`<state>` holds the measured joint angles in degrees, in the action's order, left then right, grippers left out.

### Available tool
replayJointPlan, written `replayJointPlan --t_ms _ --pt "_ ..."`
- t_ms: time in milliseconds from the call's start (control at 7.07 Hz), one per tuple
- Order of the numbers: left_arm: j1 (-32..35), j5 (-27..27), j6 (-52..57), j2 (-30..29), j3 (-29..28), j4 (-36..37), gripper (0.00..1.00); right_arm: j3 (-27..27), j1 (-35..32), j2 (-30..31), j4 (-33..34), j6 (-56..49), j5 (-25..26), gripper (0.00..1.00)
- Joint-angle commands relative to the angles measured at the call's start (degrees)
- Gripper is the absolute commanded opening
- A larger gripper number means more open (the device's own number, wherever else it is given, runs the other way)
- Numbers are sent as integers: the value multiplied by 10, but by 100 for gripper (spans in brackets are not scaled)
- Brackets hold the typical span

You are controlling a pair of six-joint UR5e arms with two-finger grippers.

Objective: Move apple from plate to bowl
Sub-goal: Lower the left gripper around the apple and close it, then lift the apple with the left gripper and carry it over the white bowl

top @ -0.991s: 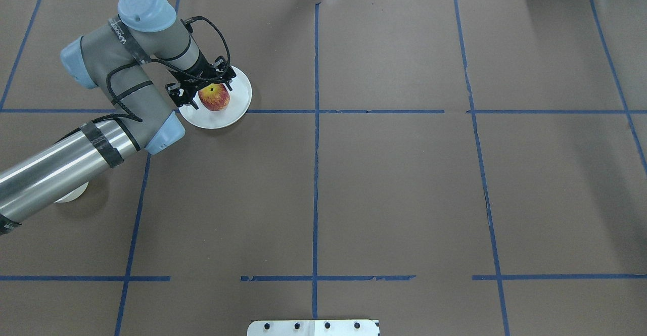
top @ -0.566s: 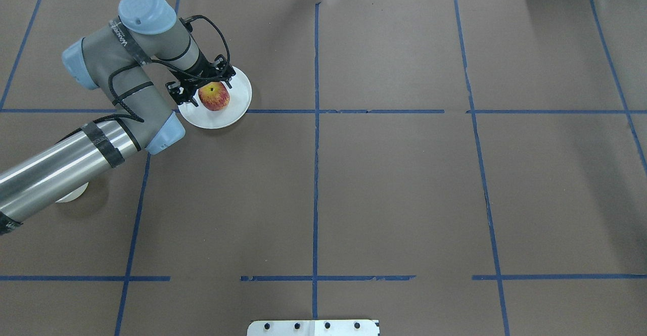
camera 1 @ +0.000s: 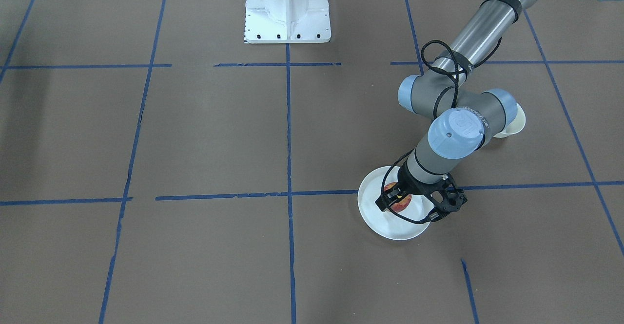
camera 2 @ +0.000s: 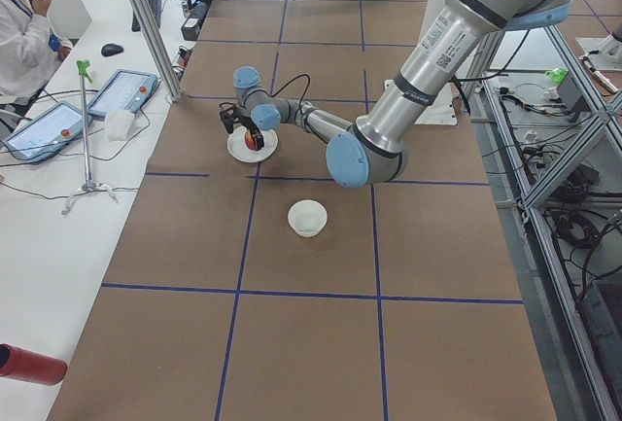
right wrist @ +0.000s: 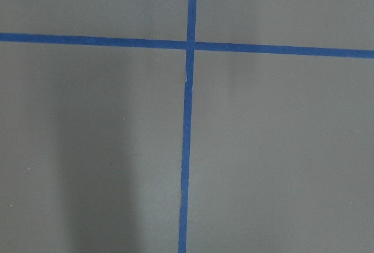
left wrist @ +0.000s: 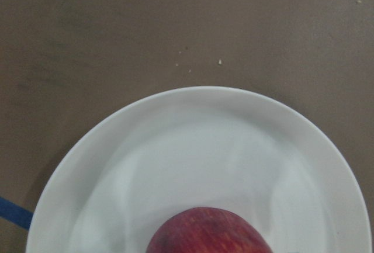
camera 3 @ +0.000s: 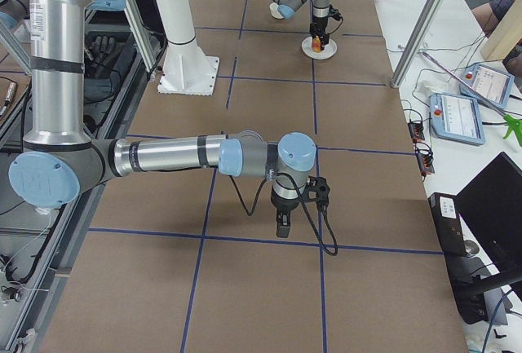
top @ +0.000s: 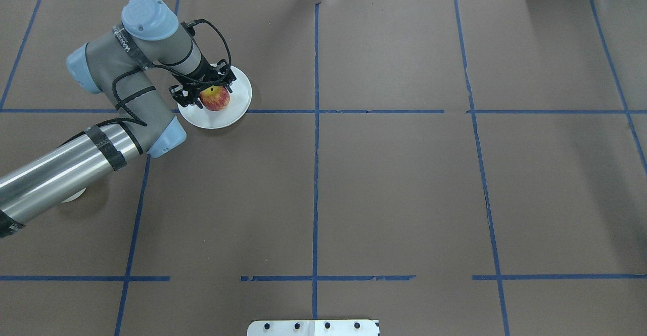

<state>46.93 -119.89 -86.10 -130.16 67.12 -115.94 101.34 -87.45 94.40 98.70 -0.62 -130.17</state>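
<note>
Just now the left gripper [top: 211, 93] hangs low over the plate [top: 237, 107], with one finger on either side of the apple [top: 215, 98]. From overhead the jaws stand about as wide as the fruit, but the black finger mounts and cable hide the contact points. I cannot tell whether the pads press the skin or merely flank it. The apple sits on the plate's flat floor, near its middle. In the left wrist view its red top [left wrist: 209, 232] fills the bottom edge, with bare white plate [left wrist: 198, 142] spreading beyond it. The plate lies on the brown table [top: 394, 184], touching one of the blue tape lines. The bowl [camera 2: 307, 217] stands upright on the table, well apart from the plate, nearer the robot and farther toward its left. From overhead only a sliver of it shows under the left forearm. The right gripper [camera 3: 281, 224] points straight down above the table, far from the dishes, close to a crossing of tape lines. It shows only in the side view, with its jaws wide open.
</note>
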Motion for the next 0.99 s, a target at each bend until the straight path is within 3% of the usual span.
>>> replayJointPlan --t_ms 0,142,283,425,708,849 --pt "-1 0 -1 0 0 -1 15 0 0 0 0 0 0 100" --pt "7 -2 -1 0 6 4 0 0 0 0 0 0 0 100" --pt "32 -6 -1 3 52 28 0 0 0 0 0 0 0 100" --pt "47 -6 13 19 123 100 0 0 0 0 0 0 0 100" --pt "63 -8 72 137 273 116 0 0 0 0 0 0 0 100" --pt "68 -8 117 195 321 116 0 0 0 0 0 0 0 100"
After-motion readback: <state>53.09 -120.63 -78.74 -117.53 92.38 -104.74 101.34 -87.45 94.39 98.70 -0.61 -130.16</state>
